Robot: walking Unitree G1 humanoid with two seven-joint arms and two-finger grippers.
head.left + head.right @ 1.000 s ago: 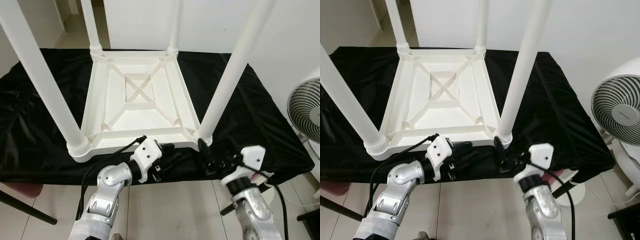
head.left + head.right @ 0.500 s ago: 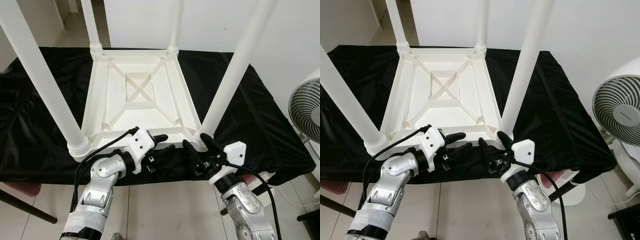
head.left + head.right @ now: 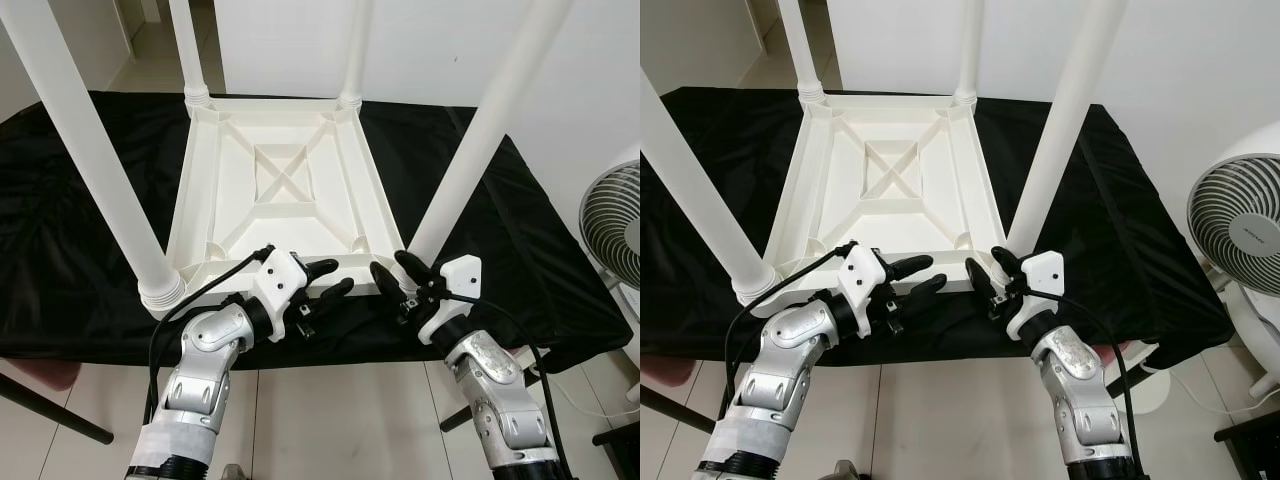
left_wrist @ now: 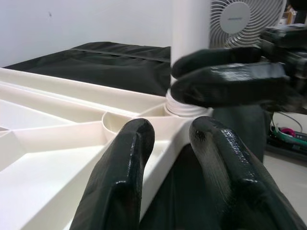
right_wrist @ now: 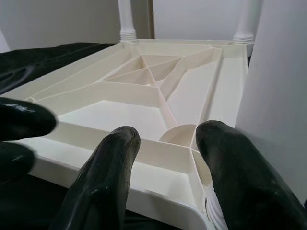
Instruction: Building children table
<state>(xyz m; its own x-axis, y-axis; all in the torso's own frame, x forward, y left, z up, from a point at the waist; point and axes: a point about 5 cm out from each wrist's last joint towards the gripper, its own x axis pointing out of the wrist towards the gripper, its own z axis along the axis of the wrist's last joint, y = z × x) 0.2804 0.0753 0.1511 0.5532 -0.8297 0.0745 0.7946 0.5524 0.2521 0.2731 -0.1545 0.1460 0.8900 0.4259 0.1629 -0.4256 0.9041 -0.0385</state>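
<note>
Two claws are now at the near edge of the upturned children table (image 3: 285,190), where one second ago they hung over the black cloth (image 3: 70,230) of the counter. The left claw (image 3: 328,283) has its fingers apart, one to the inner and one to the outer side of the near rim. The right claw (image 3: 393,275) is also open, close beside the near right leg (image 3: 470,150). Both have come inward, so I judge a two-sided grasp of the rim is prepared. Farther back, all four legs stand upright in the corners; at the right stands a fan (image 3: 612,225).
</note>
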